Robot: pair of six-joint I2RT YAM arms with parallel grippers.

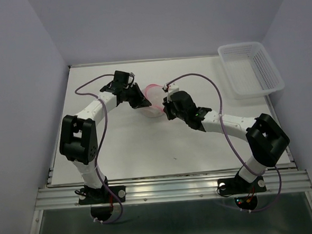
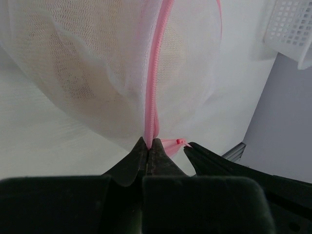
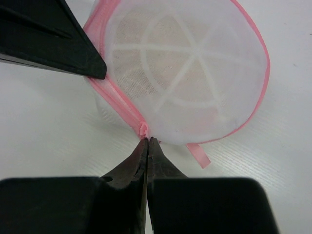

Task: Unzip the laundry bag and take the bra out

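Observation:
The laundry bag [image 1: 152, 97], a round white mesh pouch with a pink zipper rim, is held up over the table between both grippers. Through the mesh the beige bra [image 3: 165, 63] shows inside, also visible as the bra [image 2: 97, 73] in the left wrist view. My left gripper [image 2: 150, 142] is shut on the pink zipper band [image 2: 155, 87] at the bag's [image 2: 97, 117] edge. From the right, my right gripper [image 3: 147, 140] is shut at the pink zipper pull [image 3: 144, 129], its tips pinching the tab. The zipper looks closed along the rim of the bag [image 3: 243, 48].
A white plastic lattice basket [image 1: 251, 68] stands at the back right of the white table [image 1: 147, 154]; its corner, the basket [image 2: 292, 29], shows in the left wrist view. A loose pink ribbon loop [image 3: 199, 155] hangs from the bag. Grey walls enclose the table.

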